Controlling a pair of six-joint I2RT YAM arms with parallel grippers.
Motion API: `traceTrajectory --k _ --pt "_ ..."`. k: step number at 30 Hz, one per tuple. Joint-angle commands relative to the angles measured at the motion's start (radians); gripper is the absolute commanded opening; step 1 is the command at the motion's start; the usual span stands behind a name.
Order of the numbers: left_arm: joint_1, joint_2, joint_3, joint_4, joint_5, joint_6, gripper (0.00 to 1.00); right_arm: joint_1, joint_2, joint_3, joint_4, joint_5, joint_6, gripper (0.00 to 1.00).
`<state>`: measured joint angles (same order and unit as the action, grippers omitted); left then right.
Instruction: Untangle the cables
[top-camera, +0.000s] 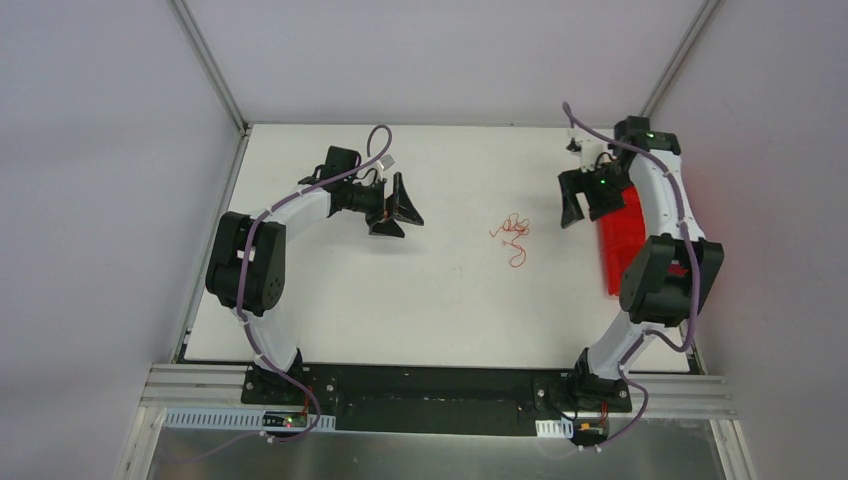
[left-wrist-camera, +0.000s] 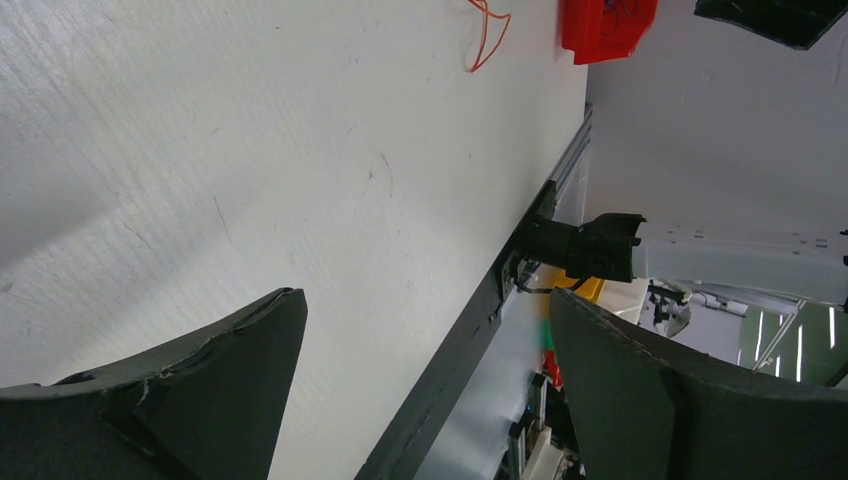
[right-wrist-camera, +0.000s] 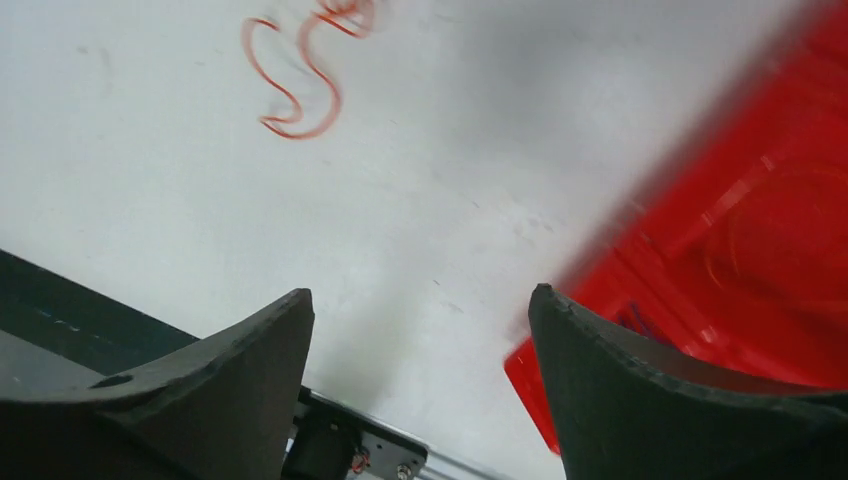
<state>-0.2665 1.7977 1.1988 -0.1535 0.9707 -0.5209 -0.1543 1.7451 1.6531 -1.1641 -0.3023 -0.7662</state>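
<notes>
A small tangle of thin orange-red cables (top-camera: 512, 236) lies on the white table, right of centre. Only orange and red strands can be made out in it. My left gripper (top-camera: 404, 212) is open and empty, well to the left of the tangle. My right gripper (top-camera: 574, 203) is open and empty, just right of the tangle and beside the red bin. In the left wrist view my gripper (left-wrist-camera: 425, 295) has its jaws wide apart, and a cable loop (left-wrist-camera: 487, 30) shows far ahead. In the right wrist view my gripper (right-wrist-camera: 422, 290) is also wide open, with a cable curl (right-wrist-camera: 300, 90) ahead on the left.
A red plastic bin (top-camera: 622, 240) stands at the table's right edge, partly under the right arm. It also shows in the right wrist view (right-wrist-camera: 740, 230) with faint thin wires inside, and in the left wrist view (left-wrist-camera: 605, 25). White walls enclose the table.
</notes>
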Motion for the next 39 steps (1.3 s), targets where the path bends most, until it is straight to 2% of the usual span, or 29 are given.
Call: traceTrajectory --k 1,6,10,20,23,25,26,29,30,33,36,37,39 --pt "0.012 -0.020 -0.010 0.021 0.037 -0.010 0.95 0.143 0.065 0.023 0.065 -0.113 0.036 0.86" --pt "0.013 -0.029 -0.013 0.021 0.034 -0.011 0.95 0.314 0.078 -0.133 0.282 0.076 -0.125 0.93" --pt "0.015 -0.026 -0.013 0.020 0.036 -0.017 0.95 0.379 0.116 -0.198 0.430 0.184 -0.153 0.99" --pt "0.015 -0.020 -0.011 0.021 0.037 -0.021 0.95 0.413 0.292 -0.109 0.494 0.173 -0.219 0.97" --pt "0.016 -0.024 -0.013 0.021 0.035 -0.019 0.95 0.413 0.335 -0.048 0.471 0.137 -0.225 0.85" --pt "0.019 -0.026 -0.016 0.020 0.034 -0.018 0.95 0.414 0.350 -0.019 0.449 0.102 -0.231 0.72" --pt "0.019 -0.027 -0.016 0.020 0.033 -0.018 0.95 0.414 0.352 -0.012 0.436 0.082 -0.238 0.62" --pt "0.022 -0.030 -0.017 0.017 0.033 -0.014 0.95 0.419 0.345 -0.001 0.384 0.056 -0.249 0.10" --pt "0.024 -0.033 -0.018 0.015 0.032 -0.008 0.95 0.418 0.336 0.008 0.342 0.051 -0.245 0.00" --pt "0.034 -0.049 -0.030 0.003 0.027 0.010 0.95 0.412 0.267 0.065 0.265 0.002 -0.179 0.00" --pt "0.037 -0.066 -0.041 -0.002 0.018 0.025 0.95 0.374 0.152 0.161 0.263 -0.094 -0.034 0.00" --pt "0.036 -0.071 -0.042 -0.007 0.015 0.032 0.95 0.356 0.127 0.185 0.270 -0.076 0.023 0.00" --pt "0.036 -0.088 -0.037 -0.024 0.008 0.052 0.95 0.361 0.110 0.200 0.202 0.107 -0.031 0.00"
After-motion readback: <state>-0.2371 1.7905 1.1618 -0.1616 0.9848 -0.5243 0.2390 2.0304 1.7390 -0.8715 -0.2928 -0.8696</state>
